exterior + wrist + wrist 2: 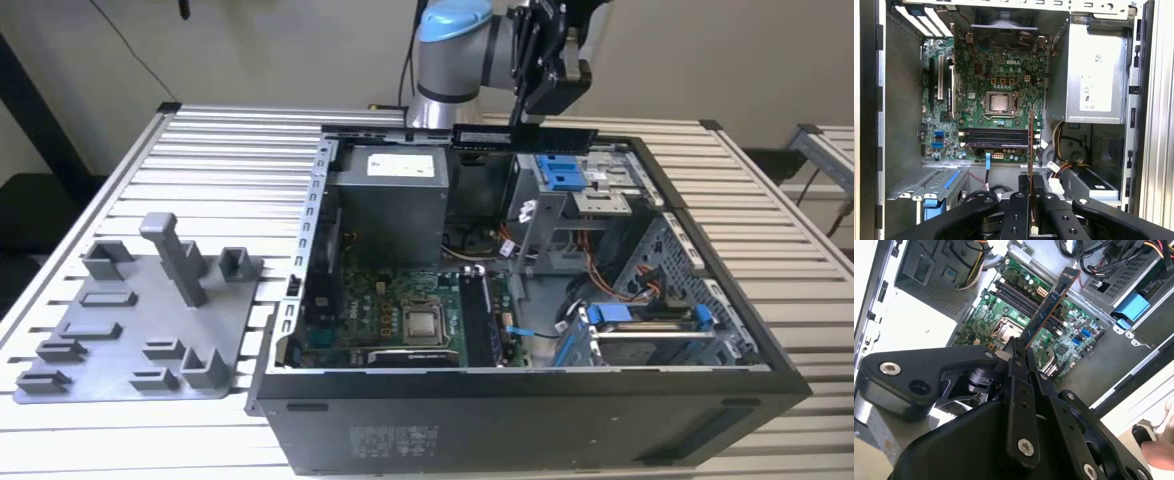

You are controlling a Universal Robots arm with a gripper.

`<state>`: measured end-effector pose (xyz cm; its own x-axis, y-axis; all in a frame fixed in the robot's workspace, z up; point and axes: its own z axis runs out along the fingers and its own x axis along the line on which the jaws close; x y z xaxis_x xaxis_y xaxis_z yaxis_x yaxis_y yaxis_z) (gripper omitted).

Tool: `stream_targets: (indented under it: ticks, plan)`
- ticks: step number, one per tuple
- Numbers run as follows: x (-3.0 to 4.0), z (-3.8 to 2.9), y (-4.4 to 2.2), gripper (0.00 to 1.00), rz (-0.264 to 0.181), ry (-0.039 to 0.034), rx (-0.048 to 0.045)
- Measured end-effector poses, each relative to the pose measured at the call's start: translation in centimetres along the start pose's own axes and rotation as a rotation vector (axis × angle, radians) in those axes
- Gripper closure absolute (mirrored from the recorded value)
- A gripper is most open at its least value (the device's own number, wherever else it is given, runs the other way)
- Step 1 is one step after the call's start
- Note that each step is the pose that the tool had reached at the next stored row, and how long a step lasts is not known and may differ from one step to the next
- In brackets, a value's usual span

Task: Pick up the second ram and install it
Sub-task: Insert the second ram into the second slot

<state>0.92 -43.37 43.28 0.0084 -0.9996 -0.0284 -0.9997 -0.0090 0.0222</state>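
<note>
The second ram (523, 135) is a long dark board that hangs level above the back of the open computer case (307, 200). My gripper (534, 125) is shut on it from above. In the second wrist view the ram (1051, 300) sticks out from the gripper (1019, 346) over the green motherboard (1074, 320). In the first wrist view I see the ram (1030, 145) edge-on, held by the gripper (1030, 181), crossing over one end of the dark memory slots (994, 137) beside the processor socket (999, 102).
A gray holder plate (134, 320) with upright blocks lies on the slatted table at the exterior view's left. Inside the case are the power supply (387, 195), blue-tabbed drive bays (561, 172) and loose cables (587, 290). The case walls stand around the motherboard.
</note>
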Motion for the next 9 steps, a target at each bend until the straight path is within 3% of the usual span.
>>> stream_targets:
  ticks: [9]
  plan:
    - [-0.03,0.0,0.0,0.86,0.003,0.0004,0.0]
